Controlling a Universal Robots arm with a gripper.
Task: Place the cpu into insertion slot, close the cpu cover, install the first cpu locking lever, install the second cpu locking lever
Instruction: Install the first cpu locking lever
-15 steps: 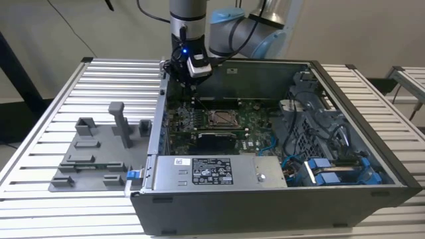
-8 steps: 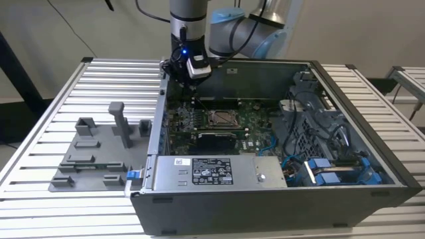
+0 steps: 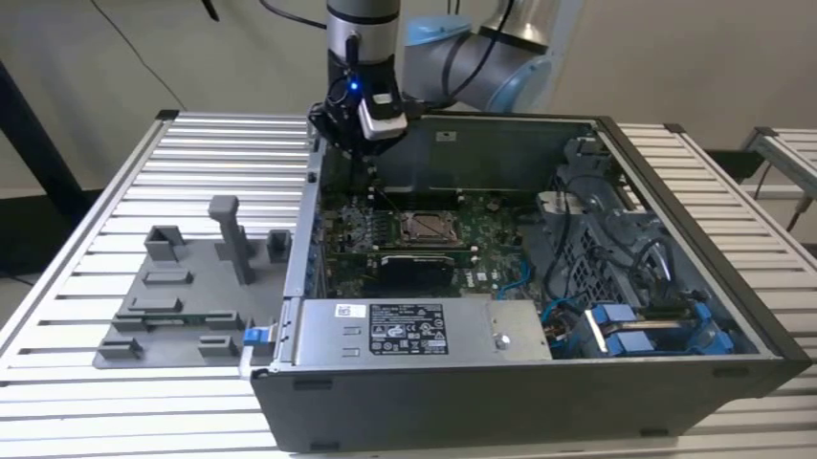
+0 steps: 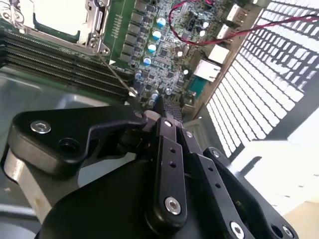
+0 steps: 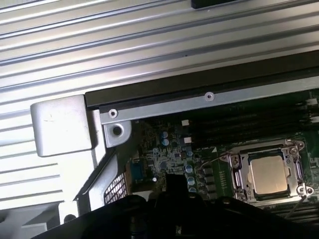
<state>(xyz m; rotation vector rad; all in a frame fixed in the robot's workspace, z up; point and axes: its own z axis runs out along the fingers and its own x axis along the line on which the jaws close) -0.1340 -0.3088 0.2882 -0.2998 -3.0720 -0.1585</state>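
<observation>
The gripper [image 3: 367,143] is hovering over the far corner of the green board [image 3: 492,229], at the exterior view's left inside the open computer case [image 3: 537,382]. Its jaws are looking pressed together, pinching nothing. The cpu [image 5: 269,175] is lying to their right in the exterior view and nearer that camera, sitting flat in the insertion slot [image 3: 442,235], silvery top up. The cpu cover [image 4: 92,20] is framing it, seemingly lowered. A thin wire lever [image 4: 117,74] is reaching toward the jaws without touching.

cpu [image 5: 269,175]: lying flat, silvery top facing up, sitting in the insertion slot [image 3: 408,228].
insertion slot: sitting at 10 o'clock from the case [image 3: 511,402] middle.
cpu cover [image 5: 238,172]: lying down, framing the cpu.
</observation>
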